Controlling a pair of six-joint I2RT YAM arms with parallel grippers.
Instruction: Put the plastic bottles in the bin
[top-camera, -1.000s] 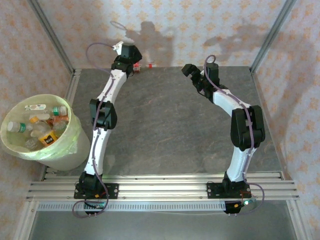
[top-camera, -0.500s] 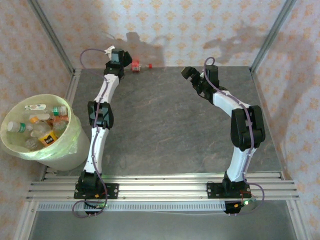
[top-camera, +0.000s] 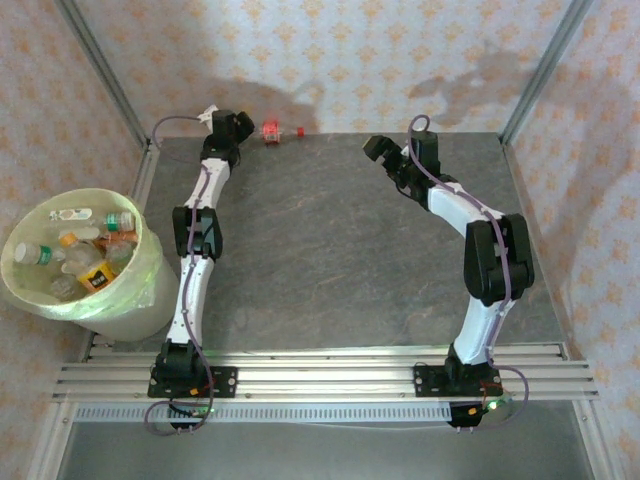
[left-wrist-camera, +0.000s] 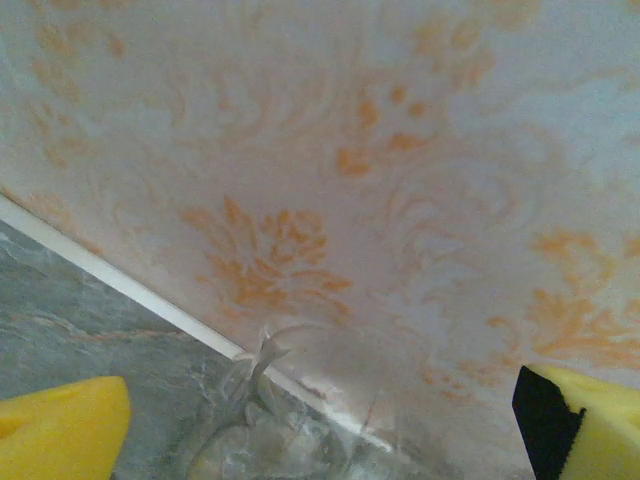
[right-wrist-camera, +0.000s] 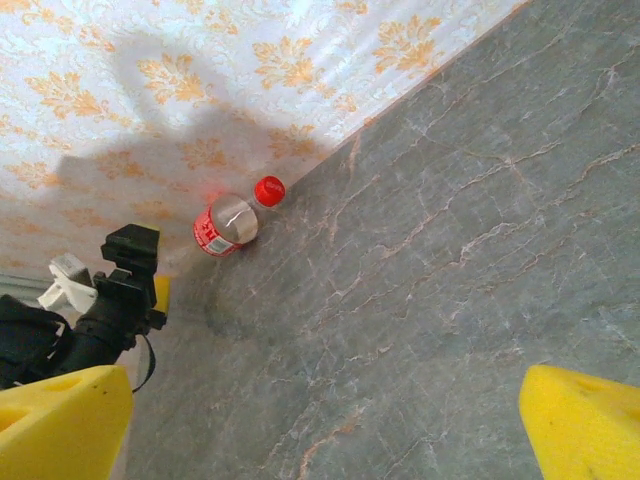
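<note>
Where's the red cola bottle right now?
In the top view, the red cola bottle lies on its side at the far edge of the table, by the wall. It is left of centre, just right of the left gripper.

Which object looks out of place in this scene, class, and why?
The red-labelled bottle lies on its side at the far edge of the table, while the other bottles are in the bin.

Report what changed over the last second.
The left pincer swung left along the back wall, away from the red cola bottle; it is open and holds nothing. The bottle stayed lying by the wall. The right pincer barely moved, and the bin stayed put.
</note>
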